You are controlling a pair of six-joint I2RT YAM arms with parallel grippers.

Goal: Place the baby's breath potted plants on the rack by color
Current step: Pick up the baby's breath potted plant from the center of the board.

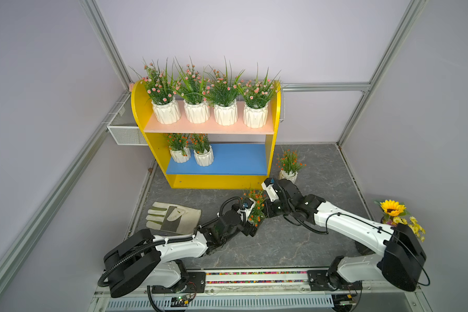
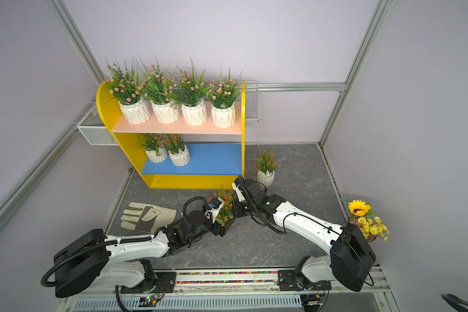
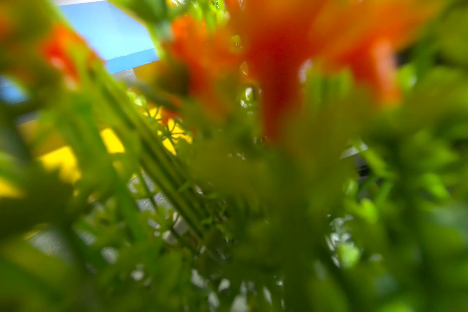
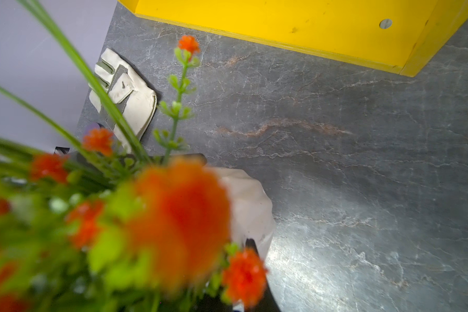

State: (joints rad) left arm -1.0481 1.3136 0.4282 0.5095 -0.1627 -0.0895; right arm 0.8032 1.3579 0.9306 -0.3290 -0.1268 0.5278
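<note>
Orange-red blossoms (image 3: 278, 67) smother the left wrist lens, all blur. We read a handover: the right gripper (image 1: 264, 213) looks pinched shut on the pot rim (image 4: 250, 205) of a tilted orange-red plant (image 1: 254, 206) in front of the rack (image 1: 274, 151), offering it leftward. The left gripper (image 1: 253, 227) is buried in foliage; apart or closed, we cannot tell. The blue lower board (image 1: 238, 159) holds two matching plants (image 1: 203, 158), so this one likely joins them.

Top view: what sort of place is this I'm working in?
Probably a lab robot cell, staged as a plant display: plain walls on aluminium framing, a mounting rail, a bright rack.
</note>
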